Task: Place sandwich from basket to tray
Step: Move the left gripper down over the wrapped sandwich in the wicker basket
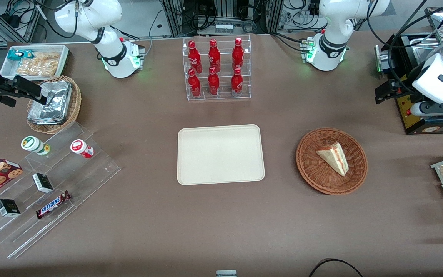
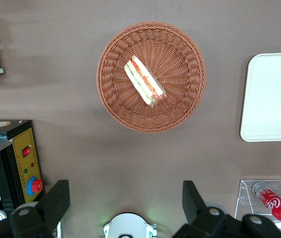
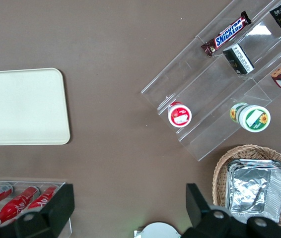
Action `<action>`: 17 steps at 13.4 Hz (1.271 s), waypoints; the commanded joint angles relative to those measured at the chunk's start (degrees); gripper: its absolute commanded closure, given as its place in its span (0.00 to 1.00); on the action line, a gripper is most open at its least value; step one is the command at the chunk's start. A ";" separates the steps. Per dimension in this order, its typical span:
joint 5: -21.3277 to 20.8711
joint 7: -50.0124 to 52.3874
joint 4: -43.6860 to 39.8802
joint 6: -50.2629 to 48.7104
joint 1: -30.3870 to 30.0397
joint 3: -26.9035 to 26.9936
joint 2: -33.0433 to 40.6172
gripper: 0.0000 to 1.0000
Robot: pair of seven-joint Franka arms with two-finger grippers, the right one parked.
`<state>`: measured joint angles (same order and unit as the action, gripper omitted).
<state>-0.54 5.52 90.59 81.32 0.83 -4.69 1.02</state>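
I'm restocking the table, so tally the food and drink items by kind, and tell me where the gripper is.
Red bottles: 6
Sandwich: 1
Snickers bar: 1
Small cups: 2
Total: 10
Gripper: open, high above the table, basket below it.

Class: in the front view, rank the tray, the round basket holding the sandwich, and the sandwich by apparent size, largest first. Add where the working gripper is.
1. tray
2. basket
3. sandwich
The gripper hovers open, apart from the basket.
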 commanded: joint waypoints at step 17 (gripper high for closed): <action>-0.43 20.44 35.60 46.97 3.03 -0.15 -6.38 0.00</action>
<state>-0.57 17.97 121.94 123.19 2.21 -4.88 -7.39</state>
